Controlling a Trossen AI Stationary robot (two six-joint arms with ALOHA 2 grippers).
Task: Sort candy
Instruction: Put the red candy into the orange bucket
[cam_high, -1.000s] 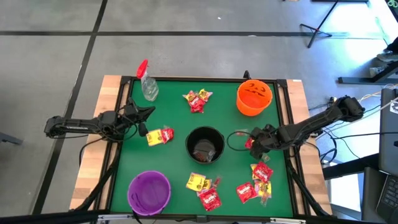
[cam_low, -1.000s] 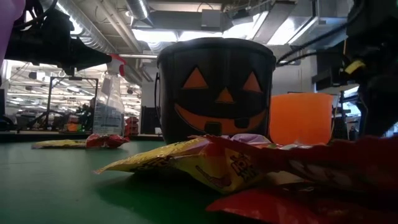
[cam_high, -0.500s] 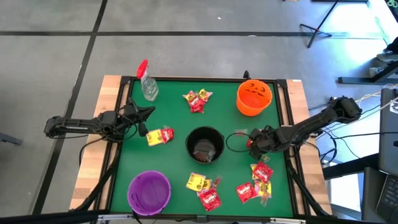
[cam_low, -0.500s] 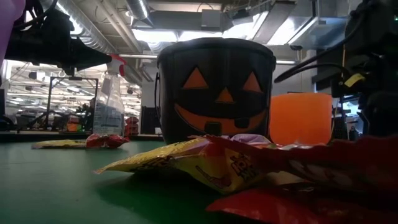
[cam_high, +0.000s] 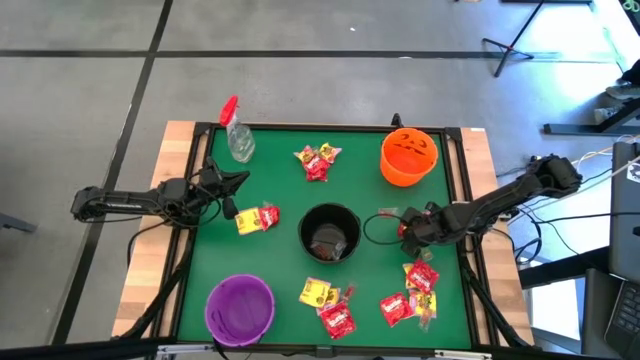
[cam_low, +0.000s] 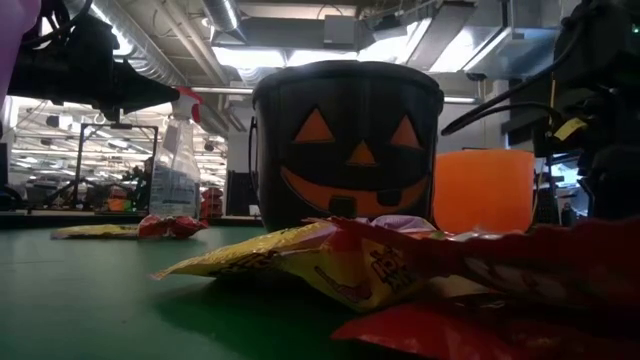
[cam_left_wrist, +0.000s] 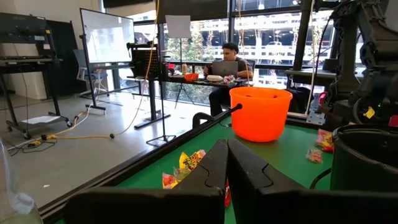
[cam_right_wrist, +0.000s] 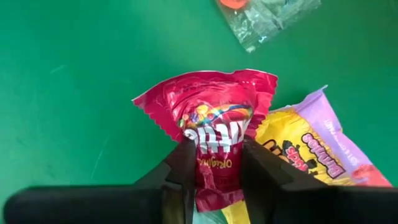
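Most of the sorting looks undone. In the high view candy lies scattered over the green tabletop (cam_high: 200, 270): a small pile (cam_high: 317, 160) at upper centre, a yellow-and-red pair (cam_high: 256, 218) left of centre, a cluster (cam_high: 328, 305) at lower centre and another (cam_high: 412, 293) at lower right. The black bucket (cam_high: 330, 232) in the middle has something pale and dark in it, too unclear to name. The purple bowl (cam_high: 240, 306) at lower left and the orange bucket (cam_high: 408, 156) at upper right show no candy inside.

The right pincer (cam_right_wrist: 214, 163) is down at the tabletop, right of the black bucket in the high view. Its wrist view shows its fingers (cam_right_wrist: 186, 167) pressed against both sides of a red packet (cam_right_wrist: 214, 124), gripping it while it lies on the green surface, with a yellow packet (cam_right_wrist: 305, 149) partly under it. This looks like the start of a pick; lifting and dropping are to come.

The left pincer (cam_left_wrist: 226, 163) waits at the left edge of the tabletop, fingers together, holding nothing.

A spray bottle (cam_high: 237, 132) stands at upper left, well away from the work. A thin black wire loop (cam_high: 380, 226) lies between the black bucket and the right pincer and could snag. The yellow packet might drag along with the red one.
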